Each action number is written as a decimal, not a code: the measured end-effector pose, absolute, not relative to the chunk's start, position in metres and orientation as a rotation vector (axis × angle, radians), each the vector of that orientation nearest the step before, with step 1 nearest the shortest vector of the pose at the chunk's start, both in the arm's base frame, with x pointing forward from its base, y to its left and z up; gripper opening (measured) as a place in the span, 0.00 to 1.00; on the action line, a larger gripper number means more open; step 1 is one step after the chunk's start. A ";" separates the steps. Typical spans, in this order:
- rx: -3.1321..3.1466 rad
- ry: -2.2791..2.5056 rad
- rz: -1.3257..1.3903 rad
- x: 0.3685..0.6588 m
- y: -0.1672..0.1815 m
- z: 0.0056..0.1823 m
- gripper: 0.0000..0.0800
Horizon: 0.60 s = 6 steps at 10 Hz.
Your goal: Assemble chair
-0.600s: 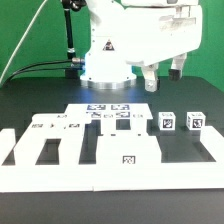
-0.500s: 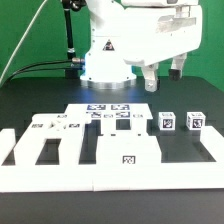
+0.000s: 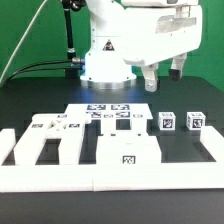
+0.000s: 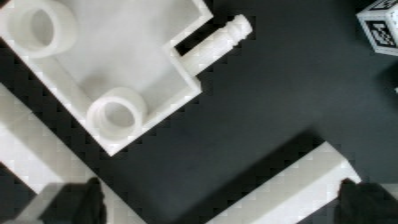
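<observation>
White panel (image 4: 93, 72) with two round rings on black table (image 4: 267, 120); tagged cube (image 4: 379, 30) well apart

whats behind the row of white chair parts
Behind the chair parts the marker board lies flat, with the robot base beyond. The board's near edge is hidden by the parts.

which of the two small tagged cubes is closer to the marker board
The left cube in the exterior view; the right cube sits farther out.
</observation>
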State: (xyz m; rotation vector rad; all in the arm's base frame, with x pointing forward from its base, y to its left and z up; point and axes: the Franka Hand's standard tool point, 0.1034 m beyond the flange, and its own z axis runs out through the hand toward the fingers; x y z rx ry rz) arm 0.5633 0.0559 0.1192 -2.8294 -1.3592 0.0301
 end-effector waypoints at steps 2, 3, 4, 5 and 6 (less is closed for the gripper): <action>-2.863 -1.282 0.040 0.561 0.029 0.116 0.81; -2.900 -1.206 0.061 0.558 0.008 0.111 0.81; -2.929 -1.147 0.074 0.556 -0.006 0.105 0.81; -2.954 -1.083 0.099 0.555 -0.022 0.095 0.81; -2.920 -1.171 0.116 0.554 -0.033 0.089 0.81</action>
